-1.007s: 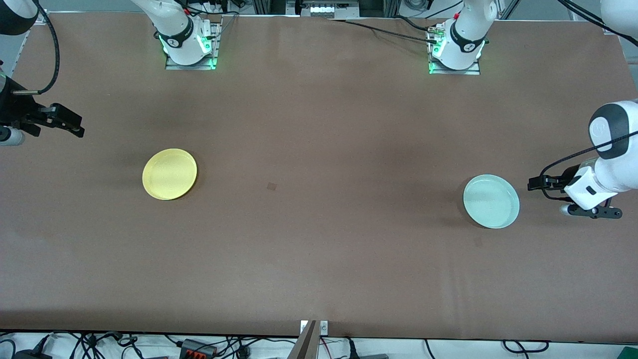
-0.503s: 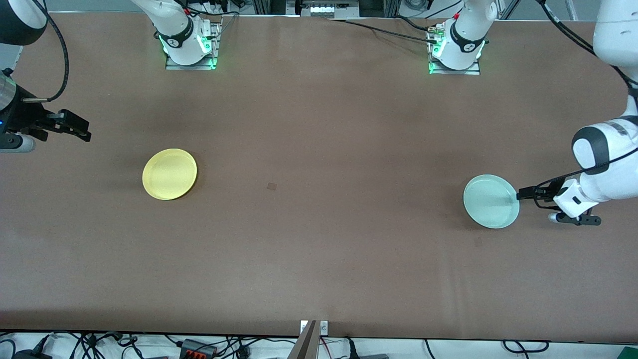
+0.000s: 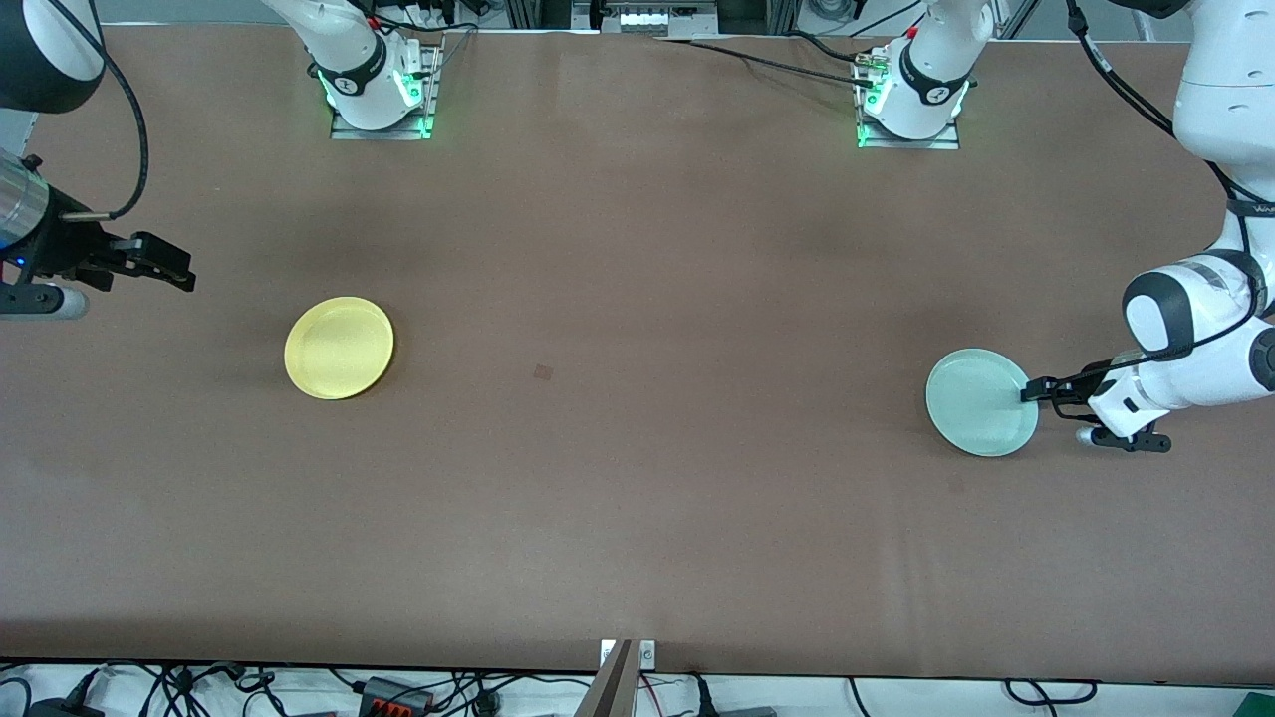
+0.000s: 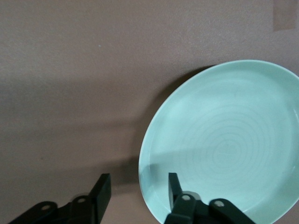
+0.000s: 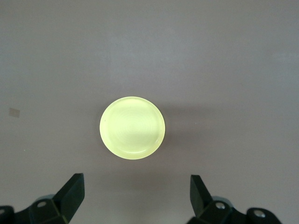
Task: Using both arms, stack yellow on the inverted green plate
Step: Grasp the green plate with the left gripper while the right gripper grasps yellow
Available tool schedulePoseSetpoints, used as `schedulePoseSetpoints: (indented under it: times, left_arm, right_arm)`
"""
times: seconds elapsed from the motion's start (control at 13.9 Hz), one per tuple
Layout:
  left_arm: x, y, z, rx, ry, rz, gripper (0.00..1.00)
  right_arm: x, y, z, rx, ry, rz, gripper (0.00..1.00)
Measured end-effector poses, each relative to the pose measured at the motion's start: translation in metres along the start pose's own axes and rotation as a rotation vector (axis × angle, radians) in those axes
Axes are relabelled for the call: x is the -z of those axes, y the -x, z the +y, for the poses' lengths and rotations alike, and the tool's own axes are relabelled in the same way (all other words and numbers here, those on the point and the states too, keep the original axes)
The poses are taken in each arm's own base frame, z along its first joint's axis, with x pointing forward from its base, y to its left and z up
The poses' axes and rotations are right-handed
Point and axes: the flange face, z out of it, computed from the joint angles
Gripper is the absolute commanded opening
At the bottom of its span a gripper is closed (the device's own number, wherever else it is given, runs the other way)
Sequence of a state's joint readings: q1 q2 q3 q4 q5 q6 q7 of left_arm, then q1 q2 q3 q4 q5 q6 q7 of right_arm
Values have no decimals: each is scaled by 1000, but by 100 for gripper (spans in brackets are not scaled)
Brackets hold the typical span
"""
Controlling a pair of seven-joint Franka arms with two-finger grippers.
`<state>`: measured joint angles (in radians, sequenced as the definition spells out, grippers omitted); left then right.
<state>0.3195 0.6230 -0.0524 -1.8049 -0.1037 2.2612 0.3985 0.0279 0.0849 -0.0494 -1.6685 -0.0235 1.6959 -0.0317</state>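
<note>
At the right arm's end of the table [image 3: 637, 518] we see the right gripper [image 3: 159, 264] up in the air over bare brown surface, short of the yellow plate [image 3: 340, 348], which we take as our landmark. Its fingers stand wide apart with nothing between them; in the right wrist view the yellow plate [image 5: 132, 127] lies past the two fingertips [image 5: 74, 186], well apart from them. The yellow plate sits flat, rim up and hollow facing upward, and holds nothing. Being round, it has no long axis we can name. A small dark square mark [image 3: 543, 372] lies on the table near the yellow plate, toward the left arm's end. Well apart from the yellow plate, at the left arm's end, lies the green plate [image 3: 980, 402], also flat, rim up and empty, not inverted. The left gripper [image 3: 1034, 391] is at its rim on the edge turned away from the yellow plate. In the left wrist view one finger [image 4: 174, 186] is inside the green plate [image 4: 224, 144] over its hollow and the other [image 4: 102, 191] is outside over the table, so the jaws straddle the rim with a gap still showing, not clamped on it.
</note>
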Motion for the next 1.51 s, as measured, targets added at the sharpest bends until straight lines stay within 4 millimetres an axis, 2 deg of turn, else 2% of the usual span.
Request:
schedulePoseSetpoints:
  times: [0.22,0.29,0.36,0.58,0.72,0.86,1.01,1.22,1.37,1.51]
  left_arm:
    - [-10,-2,-2,1,-5,11,12]
    - [-12,-2,-2,1,-5,11,5]
    - [-12,-3,-2,1,-3,12,1]
    - [-5,-6,1,-3,-1,22,1]
    - [2,-11,2,-8,-5,38,1]
    - [23,-21,13,-28,-12,78,1]
    - [57,-29,37,-63,-9,100,1]
    - [107,-33,89,-69,-1,52,1]
    - [134,-39,130,-44,-53,1,1]
    - [154,-48,183,-47,-168,-19,1]
  right_arm:
    - [-18,-9,3,-6,1,-22,100]
    - [-23,-11,5,-9,1,-31,100]
    - [-29,-13,6,-11,1,-41,100]
    - [-61,-23,10,-18,1,-93,100]
    - [-92,-32,15,-30,-8,-138,100]
    - [-125,-39,20,-43,-25,-189,100]
    - [-150,-44,22,-47,-30,-229,100]
    - [-180,-48,22,-48,-31,-274,100]
    - [-209,-49,28,-69,-55,-319,100]
    - [-244,-48,43,-89,-107,-369,100]
